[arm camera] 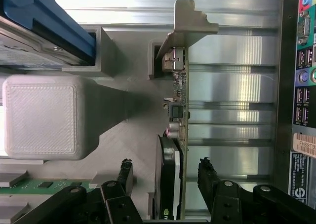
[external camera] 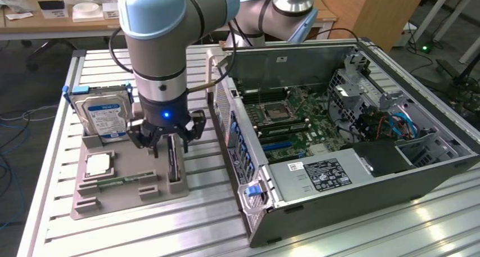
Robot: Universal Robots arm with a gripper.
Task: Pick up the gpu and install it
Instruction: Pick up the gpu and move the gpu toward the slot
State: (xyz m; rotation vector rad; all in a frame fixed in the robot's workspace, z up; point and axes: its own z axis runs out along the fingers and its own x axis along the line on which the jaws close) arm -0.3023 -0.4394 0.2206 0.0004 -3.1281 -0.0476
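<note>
Gpu (external camera: 173,166) first: on my exterior view it stands on its long edge in a slot of the grey holder (external camera: 112,203) on the table (external camera: 112,237). It is a thin dark card seen almost edge-on, on the side of the holder nearest the open computer case (external camera: 420,172). The gripper (external camera: 171,145) hangs right over it, spread wide with one finger on each side of the card, and I see nothing in its grasp. To the exterior view's left, the hard drive (external camera: 105,113) with its blue-and-white label stands in the same holder. On my wrist view the gpu (arm camera: 181,100) is edge-on again: a narrow green circuit-board edge dotted with small parts, a black rounded fan housing against one face, and a bent silver bracket at the end away from the gripper (arm camera: 165,162). The gripper straddles the fan end, and both black fingers (arm camera: 207,177) stand clear of the card with a gap on each side. Ribbed metal table shows beneath.
</note>
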